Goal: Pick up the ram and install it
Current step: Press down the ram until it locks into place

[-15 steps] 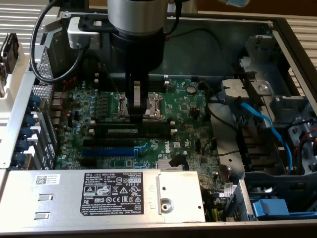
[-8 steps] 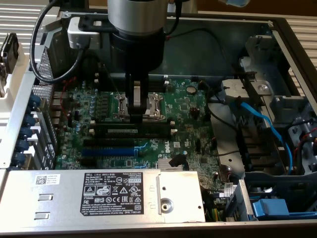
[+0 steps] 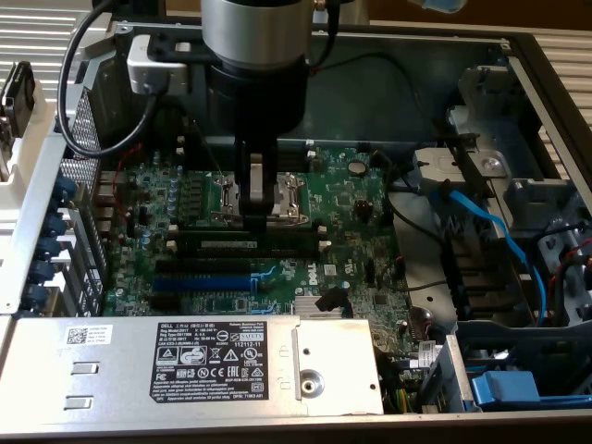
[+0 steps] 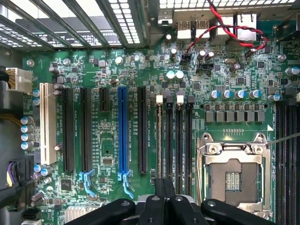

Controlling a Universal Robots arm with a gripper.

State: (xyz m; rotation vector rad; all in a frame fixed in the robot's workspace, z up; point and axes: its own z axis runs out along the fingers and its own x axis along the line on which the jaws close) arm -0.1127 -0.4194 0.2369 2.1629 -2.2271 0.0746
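The ram is a dark stick with a pale label, standing on edge in one of the black memory slots of the green motherboard. In the wrist view it looks like the thin edge in the slot with the white latch. My gripper hangs just behind the ram, over the near rim of the CPU socket. Its fingers are shut with nothing seen between them. From the wrist, the shut gripper sits over one end of the memory slots.
A silver power supply with a black label borders the board. A blue cable and a drive cage stand at the exterior view's right. A blue expansion slot, a white slot, the CPU socket and red wires lie around.
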